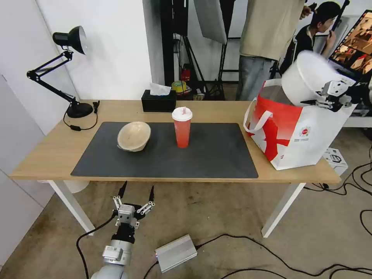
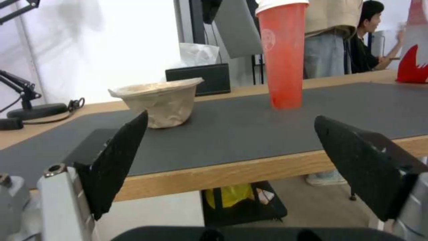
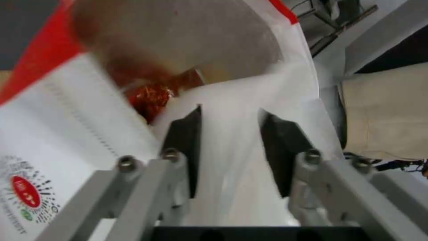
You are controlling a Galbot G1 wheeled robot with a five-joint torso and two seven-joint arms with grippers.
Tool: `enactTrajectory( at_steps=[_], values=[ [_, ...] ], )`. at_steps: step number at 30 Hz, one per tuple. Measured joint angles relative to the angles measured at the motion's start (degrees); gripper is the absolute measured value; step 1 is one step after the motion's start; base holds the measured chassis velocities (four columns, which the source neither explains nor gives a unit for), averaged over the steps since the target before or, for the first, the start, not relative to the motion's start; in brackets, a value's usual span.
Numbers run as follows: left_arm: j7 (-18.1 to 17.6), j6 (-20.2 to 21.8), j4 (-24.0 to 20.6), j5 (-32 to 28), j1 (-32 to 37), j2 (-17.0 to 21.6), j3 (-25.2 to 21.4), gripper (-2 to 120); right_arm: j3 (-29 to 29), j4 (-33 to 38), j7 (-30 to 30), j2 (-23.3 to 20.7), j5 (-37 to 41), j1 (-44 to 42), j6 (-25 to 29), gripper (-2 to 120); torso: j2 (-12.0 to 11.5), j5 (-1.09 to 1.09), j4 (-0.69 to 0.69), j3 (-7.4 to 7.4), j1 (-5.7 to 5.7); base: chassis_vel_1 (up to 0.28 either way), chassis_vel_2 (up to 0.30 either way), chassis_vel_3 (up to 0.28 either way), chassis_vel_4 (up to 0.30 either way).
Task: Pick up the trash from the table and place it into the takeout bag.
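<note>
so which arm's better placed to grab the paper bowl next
Left. The left claw hangs open below the table's near edge, on the beige paper-pulp bowl's side. The right claw is opening on the white bowl, tilted over the takeout bag.

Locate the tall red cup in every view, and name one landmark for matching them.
Head view: red cup upright mid-mat, right of the beige bowl.
Left wrist view: cup beyond the open left gripper.
Right wrist view: not in it.
Shared landmark: takeout bag.
</note>
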Motion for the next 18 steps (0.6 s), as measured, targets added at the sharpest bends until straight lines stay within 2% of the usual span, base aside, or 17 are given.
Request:
enactTrajectory(
  at_steps=[3,4,7,8,12,13,16,18],
  values=[
    [0.01,-0.07,0.02,0.02,0.01,-0.03,0.01,100,-0.6,0.04,-0.01,-0.02,0.03,0.6,-0.03,52,0.0,0.0,0.0,0.0,0.0,0.0,0.0,0.0,0.0],
    [0.01,-0.07,0.02,0.02,0.01,-0.03,0.01,100,-0.6,0.04,-0.01,-0.02,0.03,0.6,-0.03,52,0.0,0.0,0.0,0.0,0.0,0.0,0.0,0.0,0.0],
    [0.03,-0.12,0.11,0.02,0.02,-0.03,0.02,100,-0.71,0.03,-0.03,0.14,0.04,0.73,-0.1,65,0.0,0.0,0.0,0.0,0.0,0.0,0.0,0.0,0.0],
    [0.03,-0.12,0.11,0.02,0.02,-0.03,0.02,100,-0.71,0.03,-0.03,0.14,0.04,0.73,-0.1,65,0.0,0.0,0.0,0.0,0.0,0.0,0.0,0.0,0.0],
    [0.03,-0.15,0.14,0.0,0.03,0.08,-0.09,100,-0.75,0.04,0.0,0.39,0.05,0.75,-0.32,85,0.0,0.0,0.01,0.0,0.0,0.0,0.0,0.0,0.0],
    [0.03,-0.15,0.14,0.0,0.03,0.08,-0.09,100,-0.75,0.04,0.0,0.39,0.05,0.75,-0.32,85,0.0,0.0,0.01,0.0,0.0,0.0,0.0,0.0,0.0],
    [0.03,-0.16,0.24,-0.05,-0.02,0.13,-0.13,100,-0.75,0.03,0.07,0.43,0.05,0.8,-0.38,96,0.0,0.0,0.0,0.0,0.0,0.0,0.0,0.0,0.0],
    [0.04,-0.16,0.31,-0.06,-0.05,0.13,-0.13,100,-0.76,0.01,0.1,0.43,0.05,0.83,-0.39,98,0.0,0.0,0.01,0.0,0.0,0.0,0.0,0.0,0.0]
  ],
)
